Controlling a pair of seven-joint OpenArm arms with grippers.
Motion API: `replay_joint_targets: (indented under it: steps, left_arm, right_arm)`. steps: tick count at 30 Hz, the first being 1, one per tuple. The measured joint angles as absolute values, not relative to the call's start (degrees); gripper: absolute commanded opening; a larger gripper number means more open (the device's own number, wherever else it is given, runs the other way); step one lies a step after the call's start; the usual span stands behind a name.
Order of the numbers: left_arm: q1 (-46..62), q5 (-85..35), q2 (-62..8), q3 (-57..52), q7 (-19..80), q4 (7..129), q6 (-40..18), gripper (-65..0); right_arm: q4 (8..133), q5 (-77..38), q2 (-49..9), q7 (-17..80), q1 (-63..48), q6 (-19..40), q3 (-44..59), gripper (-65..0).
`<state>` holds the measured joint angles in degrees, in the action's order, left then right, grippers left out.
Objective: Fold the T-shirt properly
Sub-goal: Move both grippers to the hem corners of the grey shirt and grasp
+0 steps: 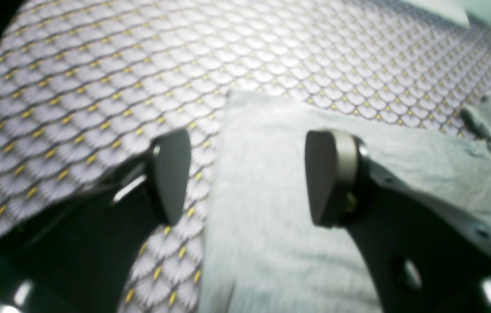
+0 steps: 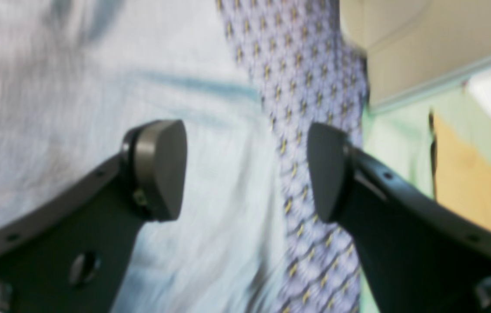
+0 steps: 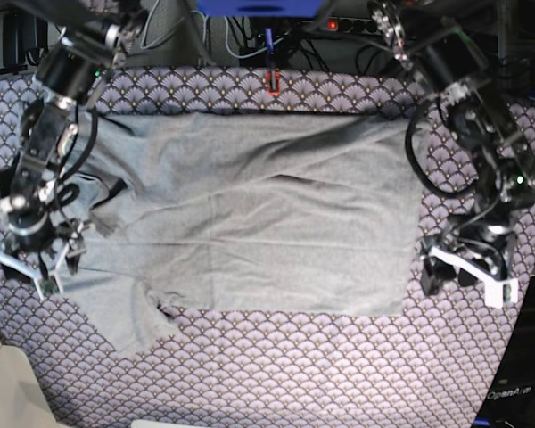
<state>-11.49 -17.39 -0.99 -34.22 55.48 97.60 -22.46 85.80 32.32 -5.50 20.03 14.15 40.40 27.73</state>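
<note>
The light grey T-shirt point(image 3: 267, 223) lies spread flat on the purple fan-scale cloth point(image 3: 294, 374), with one sleeve pointing toward the front left. My left gripper point(image 3: 459, 272) stands just right of the shirt's front right corner. In the left wrist view the left gripper point(image 1: 250, 174) is open above a straight edge and corner of the T-shirt point(image 1: 271, 243). My right gripper point(image 3: 37, 267) is at the shirt's left sleeve. In the right wrist view the right gripper point(image 2: 245, 169) is open wide over the edge of the T-shirt point(image 2: 54, 108), with nothing held.
Cables and equipment point(image 3: 267, 27) line the back edge, with a red clip point(image 3: 272, 82) at its middle. A white object point(image 3: 0, 374) sits off the front left corner. Past the table edge the right wrist view shows a tan board point(image 2: 476, 191).
</note>
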Motion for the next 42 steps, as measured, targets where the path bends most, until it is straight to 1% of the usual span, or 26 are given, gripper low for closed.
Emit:
replay_joint_targets:
  steps: [4, 6, 8, 11, 14, 17, 18, 21, 25, 29, 40, 42]
  left_arm:
    - [-19.2, -11.2, -1.4, -30.6, 53.6, 88.4, -17.8, -24.3]
    - [-22.2, -8.0, -1.3, -28.9, 50.8, 82.6, -17.4, -24.3]
    - [-24.0, -5.0, -1.1, -28.1, 47.0, 77.3, -17.9, -24.3]
    - [-28.1, 0.9, -1.7, -27.7, 42.3, 67.1, -17.2, -24.3]
    - [-32.4, 4.8, -2.4, -27.7, 35.0, 54.5, -17.2, -24.3]
    - [-35.6, 5.4, -4.0, -27.6, 28.8, 43.2, -18.3, -24.3]
    - [-36.3, 5.3, -5.0, -27.6, 27.1, 39.4, -17.8, -24.3]
    - [-37.5, 6.4, -6.9, -27.6, 20.7, 30.7, -16.7, -24.3]
    - [-39.9, 6.4, -7.7, -27.6, 13.1, 21.5, -17.3, -24.3]
    - [-42.1, 6.4, -7.8, -27.6, 9.1, 17.0, -17.3, -24.3]
    - [-42.5, 6.4, -7.9, -27.6, 4.8, 16.1, -17.1, -24.4]
    - [-42.5, 6.4, -7.9, -27.6, 4.0, 14.5, -17.1, -24.4]
  right_arm:
    - [76.0, 32.4, -7.4, 20.2, 19.5, 40.3, 24.3, -21.0]
    - [70.7, 32.6, -8.0, 20.4, 22.5, 40.5, 24.0, -21.0]
    - [65.3, 32.3, -9.2, 20.2, 25.9, 40.5, 24.0, -21.0]
    - [57.2, 32.4, -11.6, 19.9, 31.1, 40.4, 24.0, -21.0]
    - [50.1, 32.6, -12.6, 16.2, 34.7, 40.2, 24.2, -21.0]
    - [48.0, 32.3, -13.0, 10.5, 34.7, 40.2, 23.9, -21.0]
    - [47.0, 32.4, -13.3, 9.3, 34.7, 40.2, 23.9, -21.0]
    - [45.7, 32.7, -14.0, 8.3, 34.3, 40.2, 24.1, -21.0]
    - [45.5, 32.8, -13.8, 7.6, 34.4, 40.2, 24.0, -21.0]
    - [45.9, 32.6, -13.6, 7.4, 33.3, 40.2, 23.9, -21.0]
    - [45.8, 32.6, -13.5, 7.7, 30.9, 40.2, 24.1, -21.0]
    - [45.9, 32.6, -13.6, 7.4, 30.5, 40.2, 24.2, -21.0]
